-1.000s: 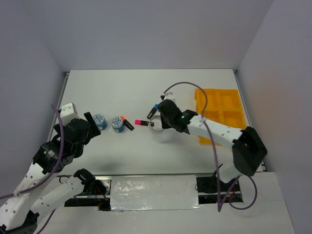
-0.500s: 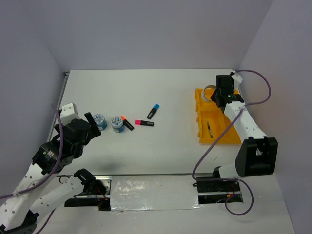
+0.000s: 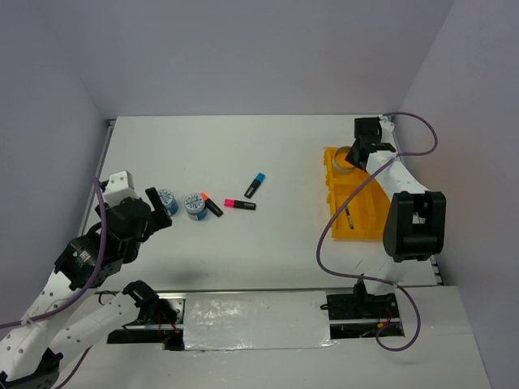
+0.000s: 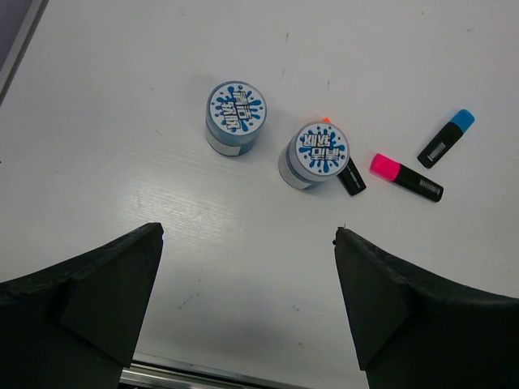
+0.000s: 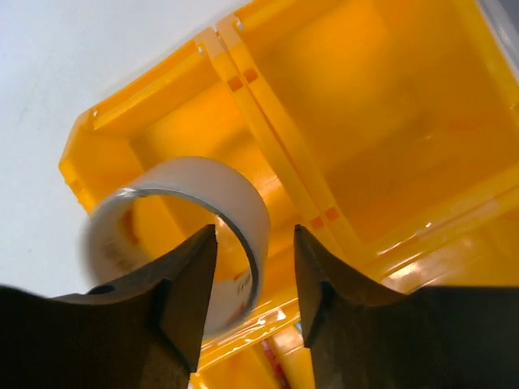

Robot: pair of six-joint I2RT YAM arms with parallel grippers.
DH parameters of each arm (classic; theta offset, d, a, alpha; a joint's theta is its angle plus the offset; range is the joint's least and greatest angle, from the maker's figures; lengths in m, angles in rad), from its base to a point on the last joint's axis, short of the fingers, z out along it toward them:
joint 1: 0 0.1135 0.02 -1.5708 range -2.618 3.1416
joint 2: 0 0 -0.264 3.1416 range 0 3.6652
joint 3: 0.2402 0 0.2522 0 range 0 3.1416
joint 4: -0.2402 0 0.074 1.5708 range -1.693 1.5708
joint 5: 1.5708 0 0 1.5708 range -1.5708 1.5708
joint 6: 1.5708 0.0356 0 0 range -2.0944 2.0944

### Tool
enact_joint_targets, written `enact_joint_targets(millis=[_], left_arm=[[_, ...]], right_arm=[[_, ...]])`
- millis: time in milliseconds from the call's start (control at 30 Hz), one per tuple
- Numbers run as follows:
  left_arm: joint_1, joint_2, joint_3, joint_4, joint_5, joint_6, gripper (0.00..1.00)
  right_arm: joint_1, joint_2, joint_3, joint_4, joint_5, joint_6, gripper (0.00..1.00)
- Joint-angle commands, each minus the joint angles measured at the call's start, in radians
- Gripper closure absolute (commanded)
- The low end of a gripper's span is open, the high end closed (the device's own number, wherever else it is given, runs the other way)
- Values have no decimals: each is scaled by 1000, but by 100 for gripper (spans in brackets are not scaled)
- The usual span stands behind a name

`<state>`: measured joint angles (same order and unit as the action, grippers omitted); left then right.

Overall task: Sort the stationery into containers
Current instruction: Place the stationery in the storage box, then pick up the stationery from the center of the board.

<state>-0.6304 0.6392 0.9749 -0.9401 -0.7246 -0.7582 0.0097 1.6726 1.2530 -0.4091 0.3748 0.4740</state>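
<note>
The yellow tray (image 3: 391,194) stands at the right. My right gripper (image 3: 358,152) hovers over its far-left compartment. In the right wrist view the gripper (image 5: 254,235) has its jaws apart. The wall of the silvery tape ring (image 5: 235,182) stands loose between them, over the tray (image 5: 365,121). The ring (image 3: 344,157) also shows from above. Two blue-white lidded tubs (image 3: 165,200) (image 3: 194,205) stand at the left. Beside them lie an orange-capped marker (image 3: 212,205), a pink-capped marker (image 3: 240,203) and a blue-capped marker (image 3: 255,185). My left gripper (image 3: 158,212) is open and empty near the tubs (image 4: 236,117) (image 4: 318,154).
A thin pen (image 3: 349,217) lies in the tray's near-left compartment. White walls close in the table at the left, back and right. In the left wrist view the gripper (image 4: 247,235) is over bare table near the front edge.
My right arm carried the tape ring from the table's middle to the tray's far-left compartment, and the jaws now stand apart around it. The left arm has barely moved.
</note>
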Motion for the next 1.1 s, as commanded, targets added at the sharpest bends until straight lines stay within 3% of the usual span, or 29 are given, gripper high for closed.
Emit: enact_joint_targets(millis=[0,100,333,400,467,533,600,633,800,967,1067], left_arm=[[-9,4,-4,44,14,28,1],[-15,8,-2,44,16,30,1],[-25,-16,-1,31,-13,5,1],[-25,-18,4,15,-35,-13,1],[-25,-12,16,-8,-59,-55,1],[-25,-4,25,-63,-110,-93,1],[-22,-4,42,-130,-145,-162,1],[-20,-9,48,-153,-180,-212,1],[-20,-70,65,-236,-240,-306,1],[-20,-183,53,-220,-237,-296,1],[-20,-240,36,-174,-220,-256,1]], right_arm=[[-30,-8,57,29,-16,-23,48],[-31,-2,66,12,-14,-25,38],[-16,-71,54,1,-57,-26,36],[74,-155,34,15,-41,-70,34],[220,-244,25,44,-24,-130,26],[368,-284,8,82,-48,-159,25],[452,-306,-9,115,-117,-186,13],[517,-298,-15,146,-204,-193,1],[706,-206,-57,303,-450,-271,0],[887,39,112,294,-395,-390,0],[930,172,215,303,-376,-420,0]])
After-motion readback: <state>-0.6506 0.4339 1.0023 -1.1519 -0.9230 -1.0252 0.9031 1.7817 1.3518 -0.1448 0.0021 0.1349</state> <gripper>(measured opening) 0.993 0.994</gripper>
